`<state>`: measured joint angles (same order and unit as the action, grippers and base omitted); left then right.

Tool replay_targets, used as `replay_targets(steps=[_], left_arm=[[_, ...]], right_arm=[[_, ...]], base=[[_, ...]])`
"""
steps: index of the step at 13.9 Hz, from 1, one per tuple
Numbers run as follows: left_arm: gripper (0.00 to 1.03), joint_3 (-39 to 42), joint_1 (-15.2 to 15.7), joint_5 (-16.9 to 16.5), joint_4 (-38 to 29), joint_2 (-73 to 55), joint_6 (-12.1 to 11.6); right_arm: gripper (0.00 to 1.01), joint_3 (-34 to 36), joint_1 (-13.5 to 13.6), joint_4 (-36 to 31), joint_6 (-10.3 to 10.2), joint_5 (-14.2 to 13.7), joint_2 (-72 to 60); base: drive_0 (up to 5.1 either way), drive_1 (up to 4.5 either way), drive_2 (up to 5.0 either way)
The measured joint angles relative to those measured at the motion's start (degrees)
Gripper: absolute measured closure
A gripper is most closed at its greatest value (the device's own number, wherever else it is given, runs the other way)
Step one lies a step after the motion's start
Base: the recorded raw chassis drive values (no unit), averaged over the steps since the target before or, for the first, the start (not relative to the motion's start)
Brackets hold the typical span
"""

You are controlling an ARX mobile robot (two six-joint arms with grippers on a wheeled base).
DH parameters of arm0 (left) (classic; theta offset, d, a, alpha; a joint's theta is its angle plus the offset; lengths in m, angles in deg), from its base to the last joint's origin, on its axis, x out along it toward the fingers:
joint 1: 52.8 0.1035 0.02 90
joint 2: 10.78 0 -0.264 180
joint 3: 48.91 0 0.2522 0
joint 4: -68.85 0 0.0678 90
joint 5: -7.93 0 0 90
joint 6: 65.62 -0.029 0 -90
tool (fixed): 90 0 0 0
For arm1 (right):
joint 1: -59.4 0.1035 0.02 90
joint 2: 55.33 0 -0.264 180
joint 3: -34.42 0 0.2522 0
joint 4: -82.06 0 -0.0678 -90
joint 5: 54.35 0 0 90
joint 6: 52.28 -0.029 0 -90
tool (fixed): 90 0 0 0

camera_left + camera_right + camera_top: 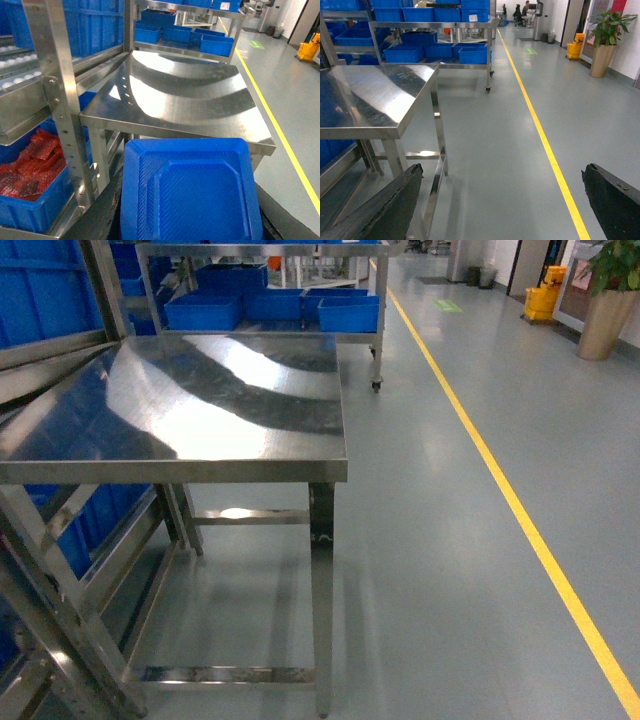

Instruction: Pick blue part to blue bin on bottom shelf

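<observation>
Left gripper: carrying blue part (190, 192) beside steel table (200, 100); jaws partly seen. Right gripper (500, 200): wide open, empty. Next: locate blue bin on rack

One steel bench (180, 410). One blue tray (190, 195) filling the bottom of the left wrist view. One blue bin (30, 200) of red parts (35, 160) on the rack at left; the parts are crumpled together and can't be counted. One cart (435, 25) in the back holding at least three blue bins (437, 50) on its lower level, more above, partly cut off. One yellow floor line (500, 490). One potted plant (605, 40). One yellow mop bucket (574, 48). Two dark fingers (385, 205) in the right wrist view. One seated person (526, 10) far off.
</observation>
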<state>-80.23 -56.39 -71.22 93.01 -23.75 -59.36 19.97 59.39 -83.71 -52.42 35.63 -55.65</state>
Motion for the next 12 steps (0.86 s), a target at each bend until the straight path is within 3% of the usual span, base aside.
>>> replay_targets(steps=[2,12], left_arm=[[0.6,0.0,0.0,-0.2,0.3,-0.3,0.0],[0.6,0.0,0.0,-0.1,0.2,-0.1,0.0]], right_arm=[[0.03,0.0,0.0,-0.3,0.0,0.0,0.0],[0.03,0.0,0.0,-0.4,0.0,0.0,0.0]], base=[[0.0,0.0,0.0],[-4.9,2.2,2.7]])
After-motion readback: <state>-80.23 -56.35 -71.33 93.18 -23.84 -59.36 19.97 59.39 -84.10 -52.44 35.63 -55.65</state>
